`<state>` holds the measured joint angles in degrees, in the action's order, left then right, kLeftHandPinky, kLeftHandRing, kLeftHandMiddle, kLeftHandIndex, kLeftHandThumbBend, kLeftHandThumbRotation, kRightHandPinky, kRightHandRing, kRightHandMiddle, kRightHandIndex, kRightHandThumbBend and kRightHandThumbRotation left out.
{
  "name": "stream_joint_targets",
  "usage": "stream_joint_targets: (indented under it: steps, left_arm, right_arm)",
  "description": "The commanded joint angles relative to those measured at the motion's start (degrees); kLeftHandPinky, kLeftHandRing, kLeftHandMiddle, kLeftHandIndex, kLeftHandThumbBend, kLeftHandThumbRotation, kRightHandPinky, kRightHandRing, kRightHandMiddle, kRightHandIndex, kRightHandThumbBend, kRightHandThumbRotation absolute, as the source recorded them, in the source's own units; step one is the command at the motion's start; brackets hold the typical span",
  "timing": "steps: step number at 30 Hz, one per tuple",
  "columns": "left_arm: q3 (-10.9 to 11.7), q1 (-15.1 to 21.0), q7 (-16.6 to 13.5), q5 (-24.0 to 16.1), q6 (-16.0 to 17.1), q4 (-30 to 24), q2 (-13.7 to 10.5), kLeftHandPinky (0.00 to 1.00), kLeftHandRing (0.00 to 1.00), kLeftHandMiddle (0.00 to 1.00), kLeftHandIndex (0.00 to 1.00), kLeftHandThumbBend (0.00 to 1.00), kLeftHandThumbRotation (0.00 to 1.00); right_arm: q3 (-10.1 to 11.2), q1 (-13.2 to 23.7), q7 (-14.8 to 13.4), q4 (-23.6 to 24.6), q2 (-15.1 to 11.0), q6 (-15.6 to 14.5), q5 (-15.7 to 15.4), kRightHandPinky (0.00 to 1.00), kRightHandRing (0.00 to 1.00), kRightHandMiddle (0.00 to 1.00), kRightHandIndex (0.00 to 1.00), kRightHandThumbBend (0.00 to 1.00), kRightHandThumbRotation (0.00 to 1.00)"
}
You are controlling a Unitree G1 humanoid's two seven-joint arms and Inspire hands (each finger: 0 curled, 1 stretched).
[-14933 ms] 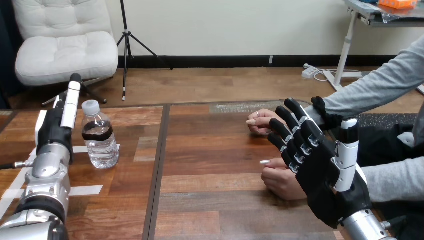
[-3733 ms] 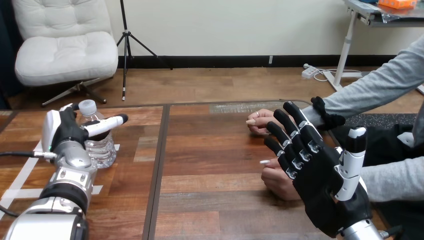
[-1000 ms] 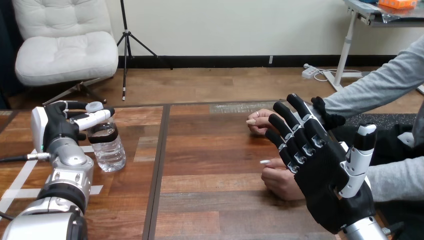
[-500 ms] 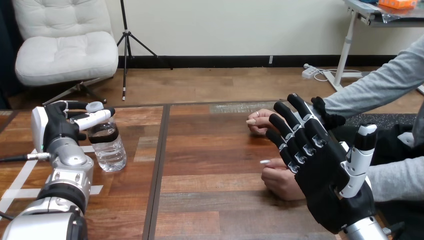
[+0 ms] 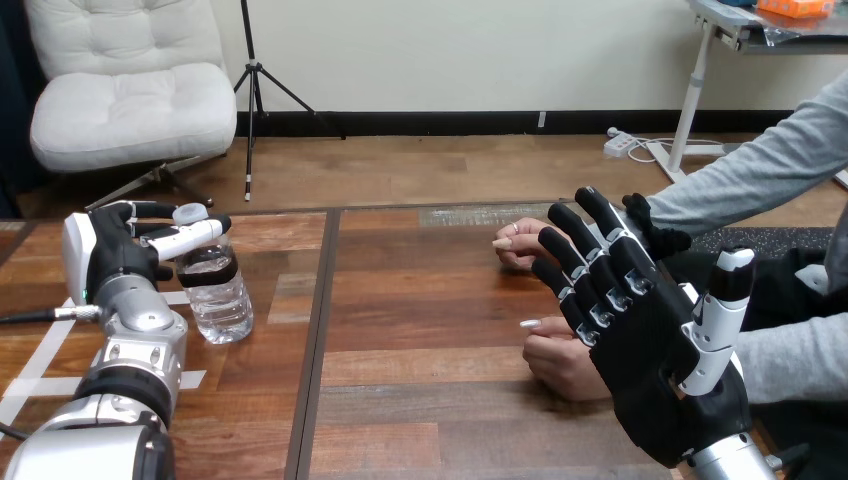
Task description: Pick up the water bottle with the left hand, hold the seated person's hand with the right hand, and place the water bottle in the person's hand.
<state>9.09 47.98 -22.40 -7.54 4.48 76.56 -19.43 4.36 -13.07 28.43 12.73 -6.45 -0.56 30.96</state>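
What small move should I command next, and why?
Probably raise the left hand a little, lifting the water bottle clear of the table. Its thumb and fingers are curled round the bottle's neck, and the bottle leans with its base seemingly on the wood. The right hand is open by the person's hands.

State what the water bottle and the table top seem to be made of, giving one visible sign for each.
The water bottle: probably thin clear plastic, glossy; the table shows through its ribbed wall. The table: looks like brown wooden boards with a slight sheen; grain streaks and board seams show, though it could be veneer or laminate.
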Motion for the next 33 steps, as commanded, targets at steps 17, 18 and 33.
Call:
stream_joint_targets:
  steps: [17, 18, 33]
  left_arm:
    - [-1.45, 4.63, -0.01, -1.24, 2.69, -1.27, -0.67, 0.41, 0.48, 0.52, 0.50, 0.76, 0.00]
    - [-1.53, 4.64, -0.06, -1.32, 2.68, -1.28, -0.67, 0.41, 0.48, 0.52, 0.50, 0.75, 0.00]
    - [-2.61, 4.58, -0.33, -2.19, 2.99, -1.38, -0.70, 0.44, 0.50, 0.53, 0.51, 0.73, 0.00]
  right_arm:
    - [0.38, 3.21, 0.09, 1.94, 0.67, 1.22, 0.96, 1.00, 1.00, 0.97, 1.00, 1.00, 1.00]
    - [0.40, 3.23, 0.17, 1.88, 0.66, 1.25, 1.01, 1.00, 1.00, 0.97, 1.00, 1.00, 1.00]
    - [0.40, 3.17, -0.06, 1.76, 0.74, 1.31, 0.64, 1.00, 1.00, 0.97, 1.00, 1.00, 1.00]
